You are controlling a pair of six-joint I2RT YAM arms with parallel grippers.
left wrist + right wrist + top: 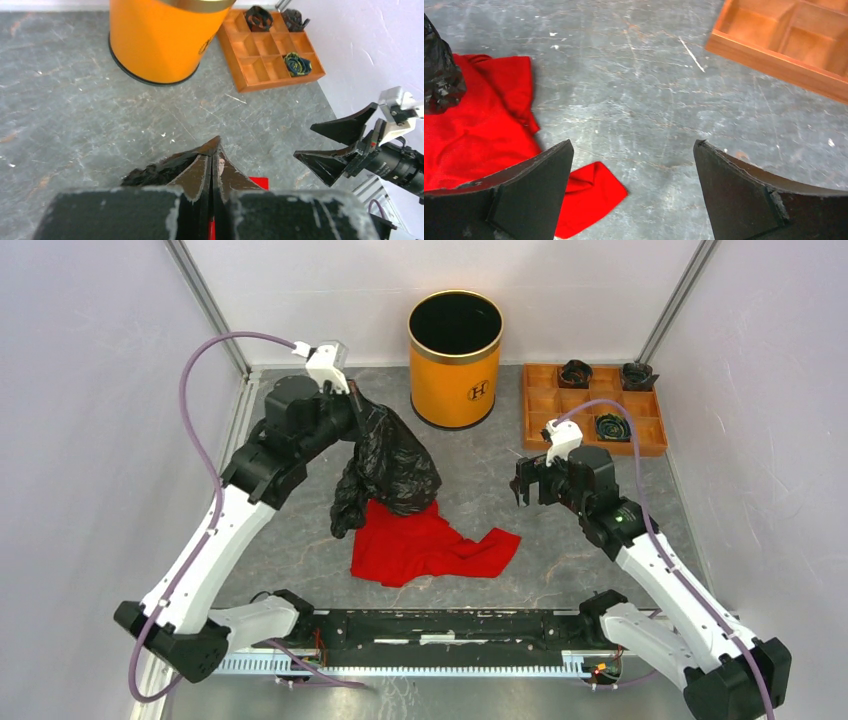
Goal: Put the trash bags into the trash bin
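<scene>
The crinkled glossy black trash bag (385, 465) hangs from my left gripper (356, 400), which is shut on its top and holds it up left of the bin; its lower end rests on the red cloth. In the left wrist view my gripper (215, 145) has its jaws pressed together, with a bit of black bag (150, 175) beside them. The orange-yellow trash bin (455, 360) stands upright at the back, open, with a black "H" logo; it also shows in the left wrist view (160, 40). My right gripper (532, 483) is open and empty, well above the table; its jaws (634, 170) stand wide apart.
A red cloth (425, 545) lies on the table under the bag, also in the right wrist view (484, 130). An orange-brown compartment tray (590, 430) with small dark rolled bundles (608, 426) sits at the back right. Walls close the sides.
</scene>
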